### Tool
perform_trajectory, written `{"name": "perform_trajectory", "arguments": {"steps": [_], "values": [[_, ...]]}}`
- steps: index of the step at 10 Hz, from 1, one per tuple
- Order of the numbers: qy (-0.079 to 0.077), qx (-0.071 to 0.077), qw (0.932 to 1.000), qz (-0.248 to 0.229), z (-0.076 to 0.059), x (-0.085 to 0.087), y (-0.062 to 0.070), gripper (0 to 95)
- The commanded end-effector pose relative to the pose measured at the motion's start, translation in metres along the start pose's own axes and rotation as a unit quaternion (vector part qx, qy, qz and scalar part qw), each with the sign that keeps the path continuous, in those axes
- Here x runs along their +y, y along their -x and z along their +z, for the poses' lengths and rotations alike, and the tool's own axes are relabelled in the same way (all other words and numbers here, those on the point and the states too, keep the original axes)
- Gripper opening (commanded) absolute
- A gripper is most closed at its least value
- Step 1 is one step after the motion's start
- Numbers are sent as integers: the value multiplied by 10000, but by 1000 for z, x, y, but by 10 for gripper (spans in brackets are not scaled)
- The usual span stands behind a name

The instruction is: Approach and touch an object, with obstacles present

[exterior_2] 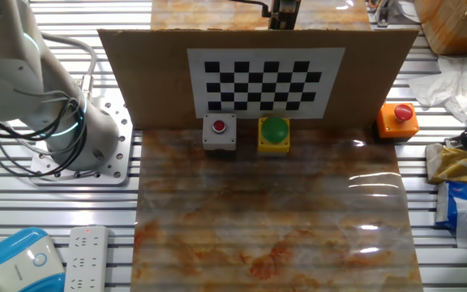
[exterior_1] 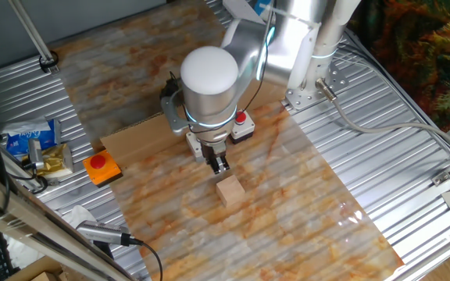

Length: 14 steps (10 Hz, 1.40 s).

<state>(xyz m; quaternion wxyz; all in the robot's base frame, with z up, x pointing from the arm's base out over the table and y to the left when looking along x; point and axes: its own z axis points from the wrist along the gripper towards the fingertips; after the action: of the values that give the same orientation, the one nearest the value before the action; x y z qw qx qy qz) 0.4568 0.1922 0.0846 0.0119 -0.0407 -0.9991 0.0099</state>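
The light-tan wooden cube (exterior_1: 230, 190) sits on the marbled mat, hidden behind the cardboard in the other fixed view. My gripper (exterior_1: 220, 165) hangs just above and slightly behind the cube, its fingers close together and empty; it does not touch the cube. Only its tip shows over the cardboard in the other fixed view (exterior_2: 284, 13). The brown cardboard strip (exterior_1: 135, 133) stands on edge and carries a checkerboard sheet (exterior_2: 264, 81). A light grey box with a red button (exterior_1: 242, 125) (exterior_2: 219, 132) stands beside it. A box with a green button (exterior_2: 274, 134) is next to that, hidden by the arm in one fixed view.
A flat orange box with a red button (exterior_1: 101, 168) (exterior_2: 397, 119) lies at the mat's edge. Packets (exterior_1: 33, 144) and cables lie on the ribbed metal table (exterior_1: 412, 187). The arm's base (exterior_2: 79, 138) stands beside the mat. A power strip (exterior_2: 87, 251) lies near it.
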Motion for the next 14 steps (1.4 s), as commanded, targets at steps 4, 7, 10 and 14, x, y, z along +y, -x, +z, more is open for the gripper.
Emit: {"name": "perform_trajectory", "arguments": {"steps": [4, 7, 10, 14], "values": [[-38, -86, 10000, 4, 16, 3, 1, 0], [-45, -160, 9999, 19, 26, 4, 0, 0], [-46, -198, 9998, 16, 30, 5, 0, 0], [-31, -233, 9997, 25, 33, 6, -1, 0]]}}
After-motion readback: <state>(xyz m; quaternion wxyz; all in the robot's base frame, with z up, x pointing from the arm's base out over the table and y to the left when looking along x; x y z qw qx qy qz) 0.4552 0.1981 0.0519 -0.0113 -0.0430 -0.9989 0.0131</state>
